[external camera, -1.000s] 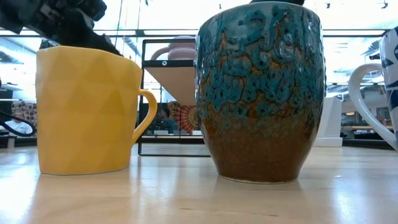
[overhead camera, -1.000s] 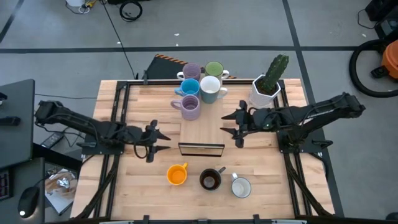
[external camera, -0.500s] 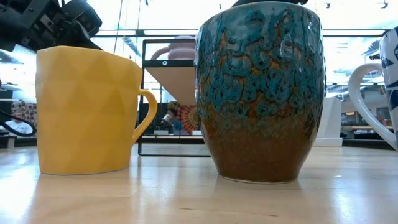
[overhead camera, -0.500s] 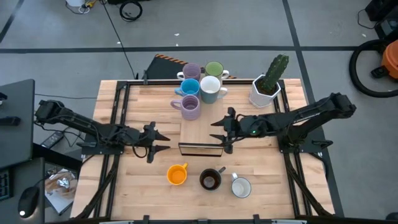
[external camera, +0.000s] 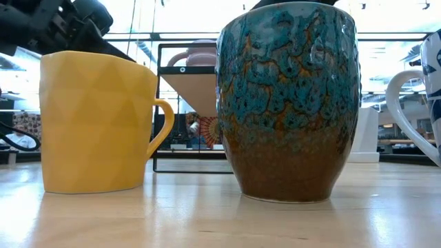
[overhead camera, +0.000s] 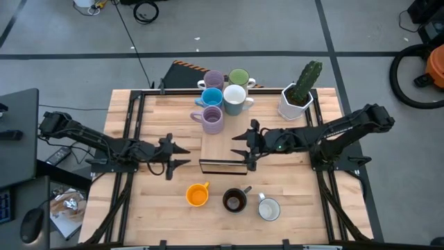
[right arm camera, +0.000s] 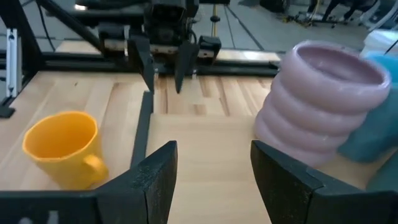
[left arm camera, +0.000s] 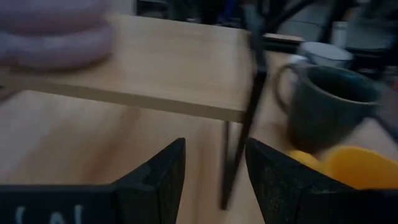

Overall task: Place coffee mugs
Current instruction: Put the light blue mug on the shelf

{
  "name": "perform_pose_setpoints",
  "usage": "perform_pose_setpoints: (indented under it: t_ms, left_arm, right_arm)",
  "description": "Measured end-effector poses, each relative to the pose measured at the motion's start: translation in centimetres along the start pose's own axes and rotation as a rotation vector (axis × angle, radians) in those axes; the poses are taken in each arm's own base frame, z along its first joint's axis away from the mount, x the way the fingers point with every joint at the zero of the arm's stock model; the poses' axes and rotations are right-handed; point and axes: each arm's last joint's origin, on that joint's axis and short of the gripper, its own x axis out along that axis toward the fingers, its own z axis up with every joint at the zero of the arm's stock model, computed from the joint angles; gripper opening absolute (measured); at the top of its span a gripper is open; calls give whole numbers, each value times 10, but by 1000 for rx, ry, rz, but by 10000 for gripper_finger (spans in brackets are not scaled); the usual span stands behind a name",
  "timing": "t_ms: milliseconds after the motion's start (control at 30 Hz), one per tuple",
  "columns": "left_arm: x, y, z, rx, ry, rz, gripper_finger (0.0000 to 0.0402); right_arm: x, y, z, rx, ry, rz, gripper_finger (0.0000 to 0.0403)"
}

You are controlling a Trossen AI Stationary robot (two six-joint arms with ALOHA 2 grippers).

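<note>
A low wooden shelf (overhead camera: 223, 147) with a black frame stands mid-table. A ribbed lilac mug (overhead camera: 211, 119) (right arm camera: 323, 99) stands on its far left corner. Behind it, another lilac mug (overhead camera: 212, 78), a green (overhead camera: 238, 77), a light blue (overhead camera: 211, 97) and a white mug (overhead camera: 234, 98) cluster at the far edge. Orange (overhead camera: 198, 195) (external camera: 96, 124), teal-and-brown and white (overhead camera: 268, 208) mugs stand in a row near the front edge. My right gripper (overhead camera: 240, 144) (right arm camera: 214, 174) hovers open over the shelf. My left gripper (overhead camera: 182, 157) (left arm camera: 214, 180) waits open, left of the shelf.
A white faceted pot with a green cactus (overhead camera: 297, 94) stands at the far right, behind my right arm. Black rails (overhead camera: 132, 132) run along both table sides. Bare wood lies between the shelf and the front row of mugs.
My right gripper has moved toward the table's left, from beside the shelf's right edge to above the shelf top, staying open. The mugs have kept their places.
</note>
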Motion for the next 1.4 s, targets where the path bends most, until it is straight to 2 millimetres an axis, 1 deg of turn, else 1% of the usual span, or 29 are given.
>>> perform_pose_setpoints:
  t_ms: [133,333,500,600,733,833,1033,1233,1400]
  left_arm:
    - [0,3,0,25,-15,86,173]
    - [0,3,1,27,-21,110,173]
    - [0,3,1,29,-20,114,173]
    - [0,4,0,31,-18,115,173]
    - [0,4,0,51,-16,115,173]
    - [0,4,0,83,-17,125,173]
    - [0,4,1,107,-20,144,173]
    - [0,4,1,139,-18,145,173]
    - [0,6,1,142,-18,161,173]
  right_arm:
    - [8,-7,-1,-5,-7,-25,210]
    - [32,-21,-11,-5,5,-31,210]
    - [34,-36,-12,30,12,-45,210]
    - [28,-35,-7,45,17,-66,210]
    - [21,-26,2,-3,125,-115,208]
    - [13,-18,15,-29,177,-132,207]
    - [-13,3,41,-1,287,-103,207]
    - [-39,23,46,55,420,-67,206]
    - [-54,33,39,151,566,1,206]
